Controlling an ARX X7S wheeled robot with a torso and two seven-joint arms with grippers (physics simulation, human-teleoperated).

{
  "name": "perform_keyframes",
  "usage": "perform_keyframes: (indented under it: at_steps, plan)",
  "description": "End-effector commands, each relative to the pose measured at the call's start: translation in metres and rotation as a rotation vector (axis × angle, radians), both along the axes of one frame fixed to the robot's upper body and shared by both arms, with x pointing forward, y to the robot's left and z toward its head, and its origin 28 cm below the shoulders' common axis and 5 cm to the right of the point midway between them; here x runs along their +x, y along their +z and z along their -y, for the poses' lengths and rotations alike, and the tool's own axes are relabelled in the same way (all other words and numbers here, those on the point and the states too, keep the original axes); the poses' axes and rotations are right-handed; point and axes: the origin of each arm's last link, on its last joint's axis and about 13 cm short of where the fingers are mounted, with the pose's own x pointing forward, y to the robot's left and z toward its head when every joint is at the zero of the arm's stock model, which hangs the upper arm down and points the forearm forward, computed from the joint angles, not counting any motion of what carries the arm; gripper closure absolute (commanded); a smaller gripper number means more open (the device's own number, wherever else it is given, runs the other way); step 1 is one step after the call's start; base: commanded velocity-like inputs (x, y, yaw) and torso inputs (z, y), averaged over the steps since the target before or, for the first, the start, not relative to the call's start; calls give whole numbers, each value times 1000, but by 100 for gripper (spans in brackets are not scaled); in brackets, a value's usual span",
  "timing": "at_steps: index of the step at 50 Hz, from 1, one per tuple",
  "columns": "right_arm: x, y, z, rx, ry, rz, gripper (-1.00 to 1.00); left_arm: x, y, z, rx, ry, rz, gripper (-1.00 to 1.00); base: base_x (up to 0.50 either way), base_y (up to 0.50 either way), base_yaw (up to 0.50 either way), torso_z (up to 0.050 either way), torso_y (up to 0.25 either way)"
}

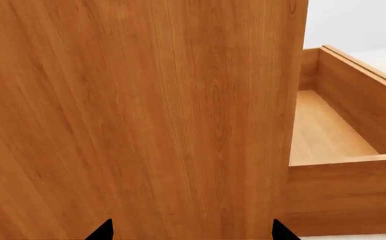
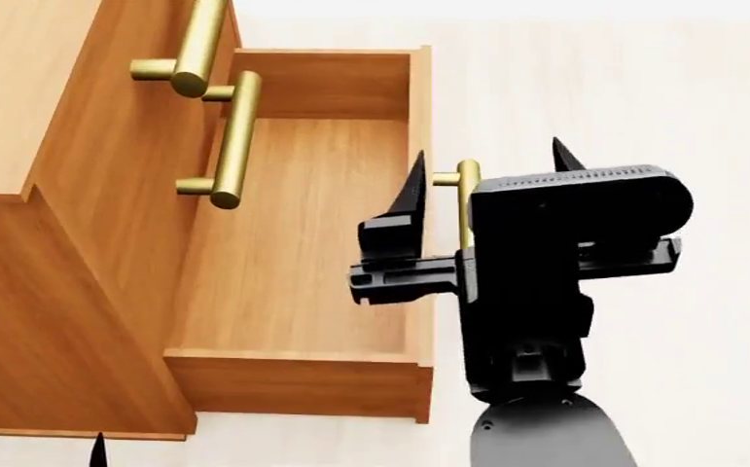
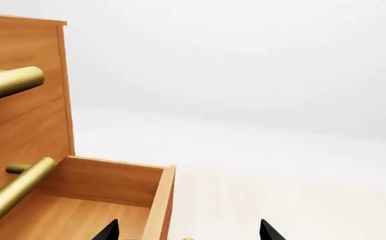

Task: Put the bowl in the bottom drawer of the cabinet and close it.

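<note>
The bottom drawer (image 2: 309, 243) gapes open; upper handles (image 2: 226, 136) overhang its back.

- The bottom drawer (image 2: 297, 282) stands pulled out from the cabinet (image 2: 37, 272), to its right in the head view.
- The right gripper (image 2: 485, 161) is open above the drawer's front and handle (image 2: 468, 199).
</note>
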Motion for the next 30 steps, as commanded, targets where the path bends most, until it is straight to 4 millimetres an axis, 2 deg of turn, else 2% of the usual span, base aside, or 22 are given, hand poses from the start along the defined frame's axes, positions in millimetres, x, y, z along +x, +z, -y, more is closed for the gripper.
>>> perform_keyframes:
  at_steps: [1, 9, 30]
  plan:
    - [36, 19, -5, 64, 39, -118, -100, 1, 2, -1, -29, -13, 16, -100, 0, 0, 0, 0, 0]
    - [50, 22, -11, 41, 33, -152, -100, 1, 3, -2, -32, -10, 18, -100, 0, 0, 0, 0, 0]
    - [59, 34, -22, 32, 66, -172, -100, 0, 5, -2, -54, 0, 3, -100, 0, 0, 0, 0, 0]
